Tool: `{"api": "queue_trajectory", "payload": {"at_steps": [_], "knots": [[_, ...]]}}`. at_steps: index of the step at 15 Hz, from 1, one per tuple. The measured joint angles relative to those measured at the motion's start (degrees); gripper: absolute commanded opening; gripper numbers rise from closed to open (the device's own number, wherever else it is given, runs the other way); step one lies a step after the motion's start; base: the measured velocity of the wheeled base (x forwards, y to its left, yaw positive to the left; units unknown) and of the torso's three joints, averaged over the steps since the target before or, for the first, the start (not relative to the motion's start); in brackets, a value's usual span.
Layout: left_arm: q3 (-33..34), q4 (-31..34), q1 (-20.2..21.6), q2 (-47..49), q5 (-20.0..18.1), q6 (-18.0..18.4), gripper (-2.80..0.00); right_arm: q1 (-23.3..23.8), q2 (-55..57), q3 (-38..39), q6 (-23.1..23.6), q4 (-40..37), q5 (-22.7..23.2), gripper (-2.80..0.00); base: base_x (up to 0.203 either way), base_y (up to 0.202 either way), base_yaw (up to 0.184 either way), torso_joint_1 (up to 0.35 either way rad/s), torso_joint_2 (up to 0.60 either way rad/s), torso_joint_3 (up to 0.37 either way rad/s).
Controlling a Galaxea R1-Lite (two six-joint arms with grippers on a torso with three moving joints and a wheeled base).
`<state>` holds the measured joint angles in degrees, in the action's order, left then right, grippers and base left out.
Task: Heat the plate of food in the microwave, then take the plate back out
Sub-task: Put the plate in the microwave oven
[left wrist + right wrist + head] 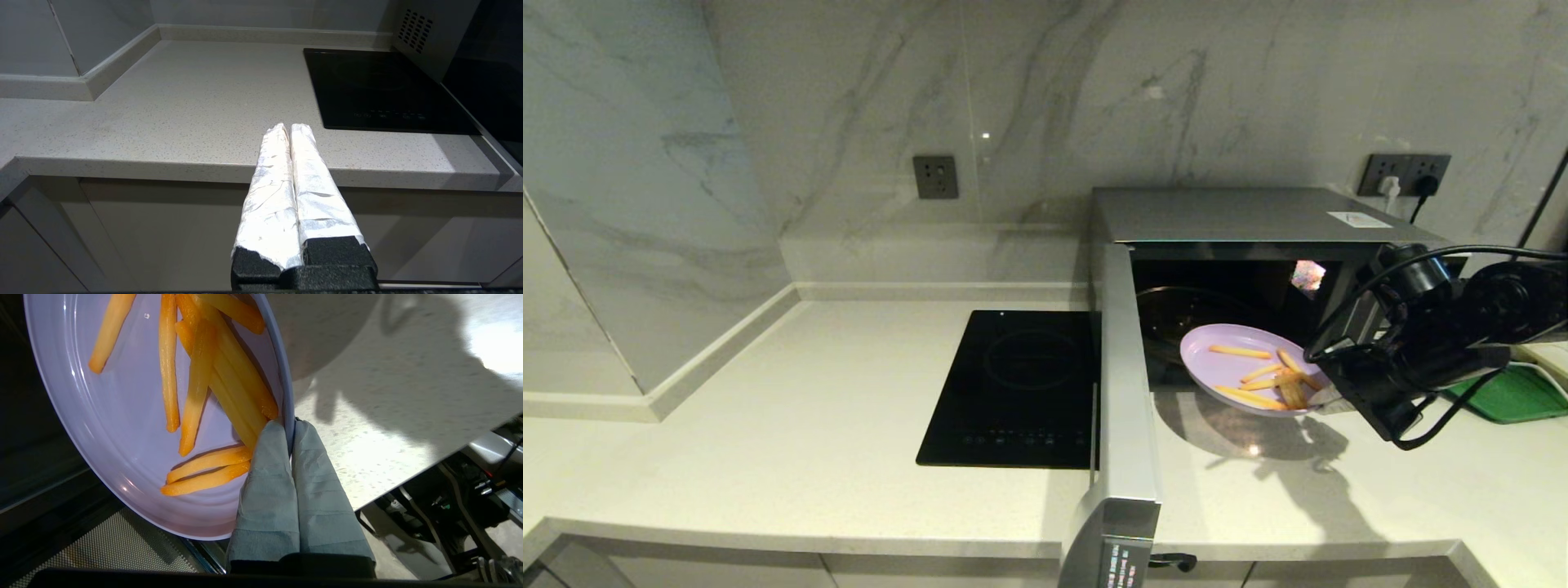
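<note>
Currently the right gripper [291,428] clamps the plate of food [1233,367] at its 4 o'clock rim; rigid, light, slippery, so loose fries may slide.

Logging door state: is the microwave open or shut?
Open: the microwave door swings out leftward, its dark cavity exposed behind the plate of food.

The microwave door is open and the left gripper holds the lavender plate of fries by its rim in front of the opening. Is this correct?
Not quite: the right gripper pinches the rim of the plate of food, as the right wrist view shows. The left gripper is shut and empty at the counter edge. The microwave door is indeed open.
</note>
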<state>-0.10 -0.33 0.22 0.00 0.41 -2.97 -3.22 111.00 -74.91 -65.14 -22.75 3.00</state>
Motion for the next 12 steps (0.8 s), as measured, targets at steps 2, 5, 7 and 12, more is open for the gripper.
{"api": "queue_trajectory", "payload": {"at_steps": [2,5,7,12], "knots": [[0.0,0.0,0.0,0.0,0.0,0.0,-2.8,-1.3,1.3,-1.2,-1.1,2.1,-0.1,-2.8,0.0,0.0,0.0,0.0,0.0,0.0],[0.0,0.0,0.0,0.0,0.0,0.0,-2.8,-2.0,3.4,-3.5,-1.3,2.5,-1.2,-2.8,0.0,0.0,0.0,0.0,0.0,0.0],[0.0,0.0,0.0,0.0,0.0,0.0,-2.8,-2.3,4.9,-4.8,-1.2,3.3,-1.7,-2.8,0.0,0.0,0.0,0.0,0.0,0.0],[0.0,0.0,0.0,0.0,0.0,0.0,-2.8,-2.3,9.1,-9.0,-1.2,4.0,-2.5,-2.8,0.0,0.0,0.0,0.0,0.0,0.0]]}}
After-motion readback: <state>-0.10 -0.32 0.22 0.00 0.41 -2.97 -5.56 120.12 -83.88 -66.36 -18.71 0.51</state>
